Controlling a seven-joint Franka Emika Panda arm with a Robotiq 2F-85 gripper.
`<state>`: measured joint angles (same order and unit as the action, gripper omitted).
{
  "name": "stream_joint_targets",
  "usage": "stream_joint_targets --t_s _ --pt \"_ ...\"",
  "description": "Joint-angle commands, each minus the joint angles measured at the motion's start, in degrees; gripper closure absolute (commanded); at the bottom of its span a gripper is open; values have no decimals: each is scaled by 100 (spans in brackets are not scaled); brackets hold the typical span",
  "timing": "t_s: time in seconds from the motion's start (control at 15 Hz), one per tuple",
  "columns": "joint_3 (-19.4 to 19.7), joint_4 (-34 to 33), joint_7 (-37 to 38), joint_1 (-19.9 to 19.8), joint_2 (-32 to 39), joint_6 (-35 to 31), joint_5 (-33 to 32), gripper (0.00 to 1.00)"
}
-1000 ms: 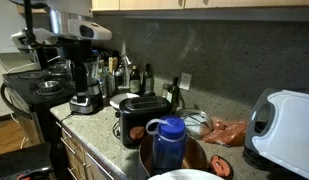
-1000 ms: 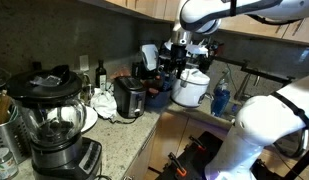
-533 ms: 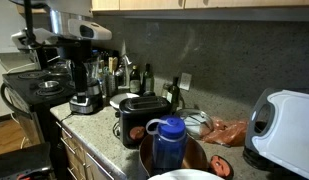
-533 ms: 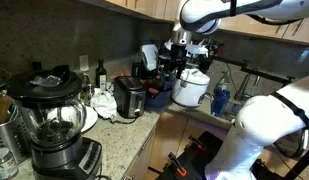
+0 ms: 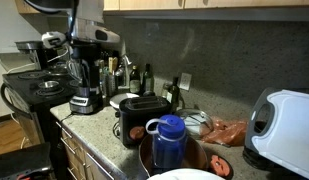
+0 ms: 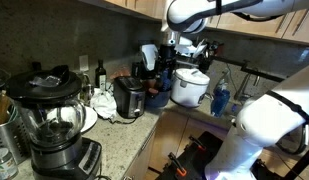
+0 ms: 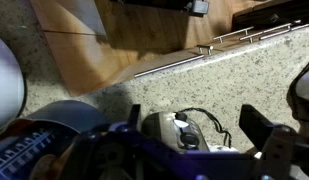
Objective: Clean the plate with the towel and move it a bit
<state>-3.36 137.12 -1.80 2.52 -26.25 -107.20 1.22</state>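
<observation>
Fingers spread wide and holding nothing, the gripper [image 7: 194,125] hangs above the counter [image 7: 274,60] by the blue bottle [image 7: 34,150]. The task looks barely begun: what seems to be the towel [image 6: 106,106] lies ungrasped beside the plate [image 5: 122,99]. Both lie well apart from the gripper, beyond the toaster [image 6: 129,97].
</observation>
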Motion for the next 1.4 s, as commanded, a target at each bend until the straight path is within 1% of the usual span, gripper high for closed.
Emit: stream_joint_targets --t_s 0.0,0.27,0.4,0.6,0.73,0.87,1.0,1.2,1.33 --pt "-459 -911 238 258 1152 -118 -250 0" --pt "-887 -1878 371 552 2245 -360 -743 0" --pt "-975 -2271 532 677 2687 -479 -1105 0" --pt "-988 -2715 637 880 3293 -613 -1583 0" --pt "-957 -2853 623 1014 3657 -744 -1890 0" --pt "-911 -2859 652 1156 4004 -928 -2345 0" --pt "-839 -2747 706 1292 4343 -1358 -2866 0" --pt "-606 -2717 1123 1520 4867 -2038 -3664 0" --pt "-399 -2752 1589 1678 5161 -2475 -4182 0"
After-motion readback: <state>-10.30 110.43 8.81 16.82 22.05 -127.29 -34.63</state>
